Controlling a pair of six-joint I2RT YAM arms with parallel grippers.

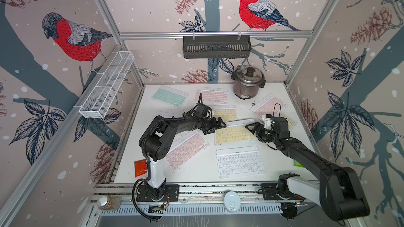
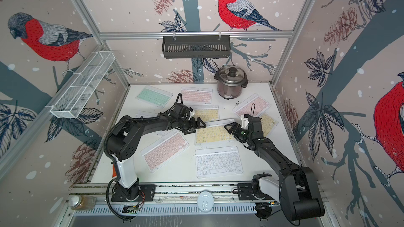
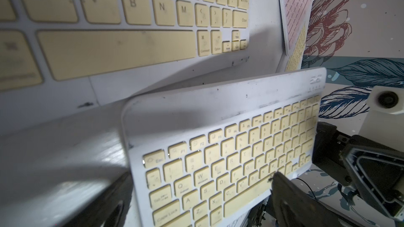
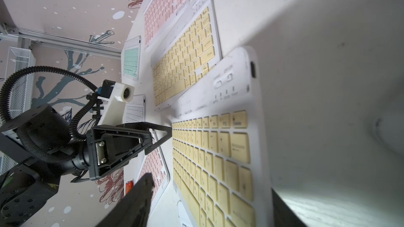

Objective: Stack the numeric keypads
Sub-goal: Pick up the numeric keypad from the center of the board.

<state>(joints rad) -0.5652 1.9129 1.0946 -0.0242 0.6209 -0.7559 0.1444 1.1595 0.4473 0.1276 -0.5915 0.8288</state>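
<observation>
One white keypad [image 1: 240,165] lies flat nearest the arm bases, with a pink keypad [image 1: 185,152] just beside it on the table [image 1: 203,176]. Mid-table, the yellow keypad [image 1: 234,135] sits tilted with one long edge lifted, and the left gripper [image 1: 218,127] is open around one end. At the other end the right gripper [image 1: 251,131] straddles it, jaws apart, a gap showing beside one finger. Farther back lie a second yellow keypad [image 1: 225,114], a far pink keypad [image 1: 211,94], a mint keypad [image 1: 170,96] and a rice cooker [image 1: 248,84].

Yellow keypad [image 3: 122,46] keys: Esc, Tab; second keypad: B, N, M.
</observation>
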